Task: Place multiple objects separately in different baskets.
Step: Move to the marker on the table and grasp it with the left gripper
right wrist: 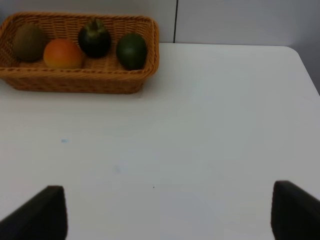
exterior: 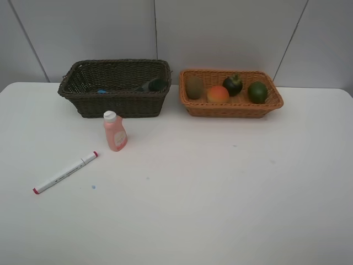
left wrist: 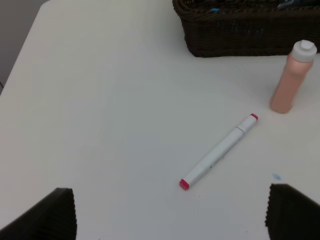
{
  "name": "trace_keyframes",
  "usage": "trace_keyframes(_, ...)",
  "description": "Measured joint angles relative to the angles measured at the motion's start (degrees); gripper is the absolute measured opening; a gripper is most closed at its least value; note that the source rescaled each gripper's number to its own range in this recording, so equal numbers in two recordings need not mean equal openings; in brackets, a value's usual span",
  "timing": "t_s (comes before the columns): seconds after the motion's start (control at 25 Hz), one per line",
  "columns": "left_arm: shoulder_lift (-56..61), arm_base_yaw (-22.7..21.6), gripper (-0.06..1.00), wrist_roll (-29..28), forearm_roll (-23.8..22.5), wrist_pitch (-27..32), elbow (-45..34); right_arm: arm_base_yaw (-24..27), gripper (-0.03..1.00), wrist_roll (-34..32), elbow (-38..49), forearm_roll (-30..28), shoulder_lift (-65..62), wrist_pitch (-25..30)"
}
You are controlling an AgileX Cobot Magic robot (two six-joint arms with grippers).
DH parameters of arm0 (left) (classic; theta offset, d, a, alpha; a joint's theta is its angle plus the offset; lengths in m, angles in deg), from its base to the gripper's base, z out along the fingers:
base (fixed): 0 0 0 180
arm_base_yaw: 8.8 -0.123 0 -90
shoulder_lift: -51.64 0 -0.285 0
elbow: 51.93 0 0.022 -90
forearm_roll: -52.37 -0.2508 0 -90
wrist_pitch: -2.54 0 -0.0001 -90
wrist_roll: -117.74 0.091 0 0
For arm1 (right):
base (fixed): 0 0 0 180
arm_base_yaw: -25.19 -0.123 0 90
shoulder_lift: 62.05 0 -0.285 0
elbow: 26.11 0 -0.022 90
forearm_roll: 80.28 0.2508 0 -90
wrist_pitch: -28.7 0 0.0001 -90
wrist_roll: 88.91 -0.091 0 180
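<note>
upper left of high view: dark brown woven basket (exterior: 118,105), deep, dark pump bottle (exterior: 154,85) lying inside. upper right: orange-tan wicker basket (exterior: 231,109), shallow, holding fuzzy kiwi (exterior: 193,87), peach (exterior: 218,94), mangosteen (exterior: 233,84), green fruit (exterior: 257,92), all round. left of centre on smooth white table (exterior: 220,210): pink white-capped bottle (exterior: 115,132) upright near dark basket front; white red-ended marker (exterior: 65,172) lying lower left, apart. left gripper (left wrist: 172,212) and right gripper (right wrist: 167,212) spread wide, empty.

White bench (exterior: 231,204), small blue speck (exterior: 93,187) on its surface; grey panelled wall (exterior: 220,33) behind, with dark seams.
</note>
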Motion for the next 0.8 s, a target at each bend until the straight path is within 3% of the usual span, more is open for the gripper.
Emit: trace_keyframes(0.8, 0.00, 0.00, 1.00, 1.19, -0.40, -0.64, 0.73, 0.00, 0.99, 0.00, 0.00, 0.00, 0.00, -0.01)
